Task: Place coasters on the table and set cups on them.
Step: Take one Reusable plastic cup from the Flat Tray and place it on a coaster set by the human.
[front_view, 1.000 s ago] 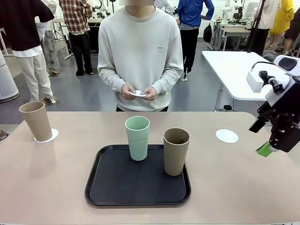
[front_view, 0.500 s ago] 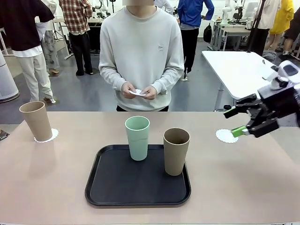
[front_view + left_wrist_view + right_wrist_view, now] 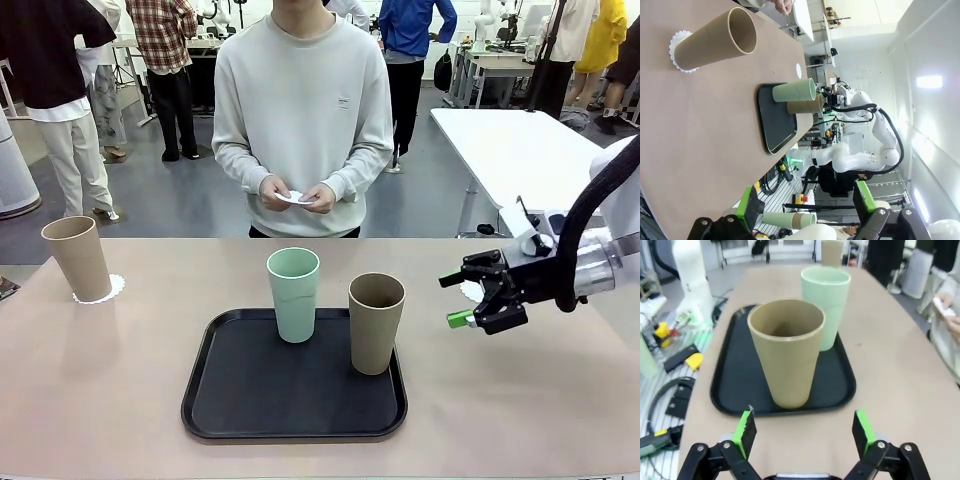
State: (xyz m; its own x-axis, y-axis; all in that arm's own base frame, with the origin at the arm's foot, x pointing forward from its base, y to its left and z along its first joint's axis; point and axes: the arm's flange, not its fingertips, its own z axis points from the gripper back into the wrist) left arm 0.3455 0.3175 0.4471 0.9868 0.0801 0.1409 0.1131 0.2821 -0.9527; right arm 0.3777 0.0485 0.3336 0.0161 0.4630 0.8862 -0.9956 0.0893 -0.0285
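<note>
- My right jaws stand wide open and hold nothing. They lie level above the bench (image 3: 100, 400), pointing at the near tan cup (image 3: 376, 322) but apart from it.
- That cup stands upright on the black tray (image 3: 294, 400). In my right wrist view it sits ahead, lined up with the gap between my green pads (image 3: 746, 427).
- The mint cup (image 3: 293, 294) stands upright just behind it, on the same tray.
- A bare coaster (image 3: 798, 70) lies on the bench on my right side. From the front my right jaws hide most of it.
- My left jaws are wide open too, with nothing between their pads (image 3: 747, 202), and they are well apart from the tray.
- The other tan cup (image 3: 77, 258) stands upright on a lacy coaster (image 3: 108, 290) at the far left of the bench.
- The person at the far side holds a third coaster (image 3: 295, 199) in both hands (image 3: 320, 197), above the bench edge.
</note>
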